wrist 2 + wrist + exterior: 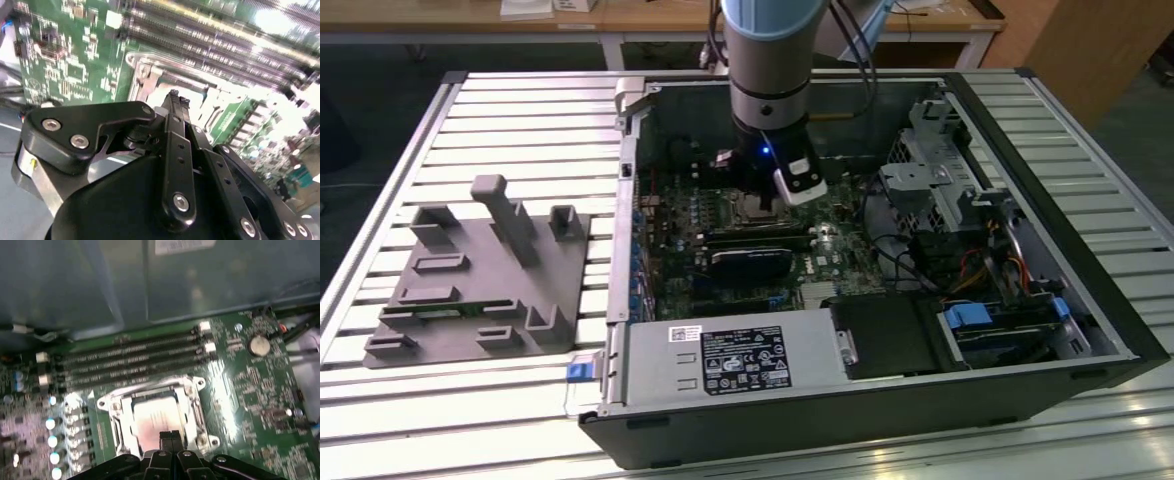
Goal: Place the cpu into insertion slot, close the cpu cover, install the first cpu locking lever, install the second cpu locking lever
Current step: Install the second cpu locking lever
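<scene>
In the exterior view the arm's wrist partly hides the socket on the motherboard (747,235), while in the second wrist view the gripper (175,97) body covers most of the cpu cover (145,80), the far memory slots smeared by blur.

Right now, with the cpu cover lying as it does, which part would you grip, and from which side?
Probably the thin rail of the cpu cover on the side nearest the gripper, approached from above. The frame lies flat around the cpu, so only its outer edges offer a hold, and the memory slots crowd the far rail.
</scene>
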`<control>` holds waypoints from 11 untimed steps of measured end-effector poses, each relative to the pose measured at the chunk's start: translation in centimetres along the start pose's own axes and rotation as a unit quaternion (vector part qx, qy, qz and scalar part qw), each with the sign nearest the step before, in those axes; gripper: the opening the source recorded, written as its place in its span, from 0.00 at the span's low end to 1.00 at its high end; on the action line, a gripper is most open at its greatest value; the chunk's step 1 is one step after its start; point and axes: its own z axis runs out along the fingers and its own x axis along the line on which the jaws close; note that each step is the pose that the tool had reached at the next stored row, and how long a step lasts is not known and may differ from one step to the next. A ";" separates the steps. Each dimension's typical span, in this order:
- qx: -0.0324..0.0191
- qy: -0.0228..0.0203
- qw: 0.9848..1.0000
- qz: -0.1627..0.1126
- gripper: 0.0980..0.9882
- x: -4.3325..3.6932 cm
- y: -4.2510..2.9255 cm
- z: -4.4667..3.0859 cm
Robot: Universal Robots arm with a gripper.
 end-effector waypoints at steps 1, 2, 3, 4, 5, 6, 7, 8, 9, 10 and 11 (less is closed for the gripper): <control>0.000 0.000 1.000 0.000 0.01 0.05 0.23 0.05; 0.000 0.000 1.000 0.000 0.01 0.09 0.38 0.09; 0.001 0.000 1.000 0.000 0.01 0.10 0.42 0.10; 0.001 0.000 1.000 0.000 0.01 0.10 0.44 0.10; 0.001 0.000 1.000 0.000 0.01 0.10 0.44 0.10; 0.001 0.000 1.000 0.000 0.01 0.10 0.44 0.10; 0.001 0.000 1.000 0.000 0.01 0.10 0.44 0.10; 0.001 0.000 1.000 0.000 0.01 0.11 0.45 0.10; 0.001 0.000 1.000 0.000 0.01 0.11 0.46 0.10; 0.001 0.000 1.000 0.000 0.01 0.11 0.46 0.10; 0.001 0.000 1.000 0.000 0.01 0.11 0.46 0.10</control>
